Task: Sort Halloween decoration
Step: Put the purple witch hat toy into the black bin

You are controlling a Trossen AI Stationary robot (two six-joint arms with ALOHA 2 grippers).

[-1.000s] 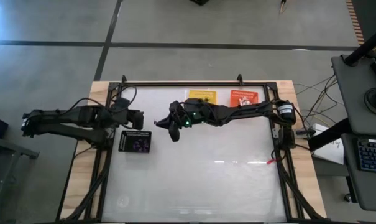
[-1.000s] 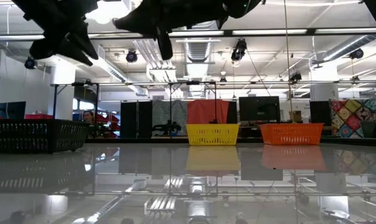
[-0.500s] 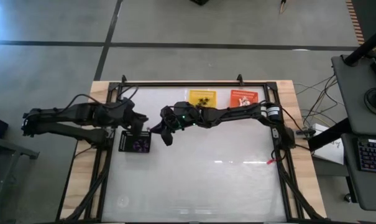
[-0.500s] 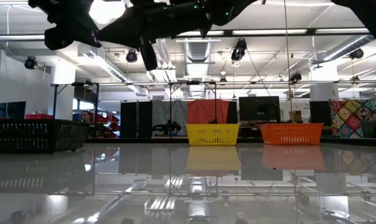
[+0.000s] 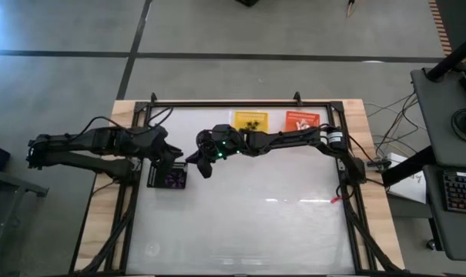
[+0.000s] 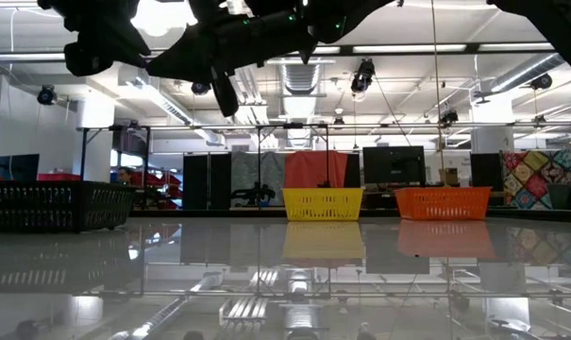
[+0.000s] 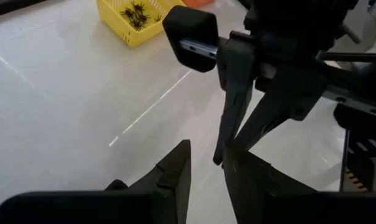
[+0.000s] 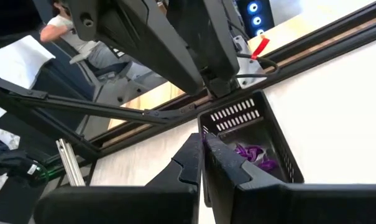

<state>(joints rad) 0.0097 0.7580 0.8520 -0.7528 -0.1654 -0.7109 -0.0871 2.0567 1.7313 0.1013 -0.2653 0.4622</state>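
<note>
Purple trinkets (image 8: pixel 255 155) lie in the black basket (image 5: pixel 168 175), just below both pincers. The right pincer (image 5: pixel 196 157) is clenched. The left pincer (image 5: pixel 176 156) grips nothing.

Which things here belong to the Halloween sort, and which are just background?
Job:
purple trinkets in the black basket
dark trinkets in the yellow basket
orange basket

Background:
keyboard
cables
person beyond the table

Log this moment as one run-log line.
left gripper: above black basket | right gripper: shut, beside it | purple trinkets: in basket
</note>
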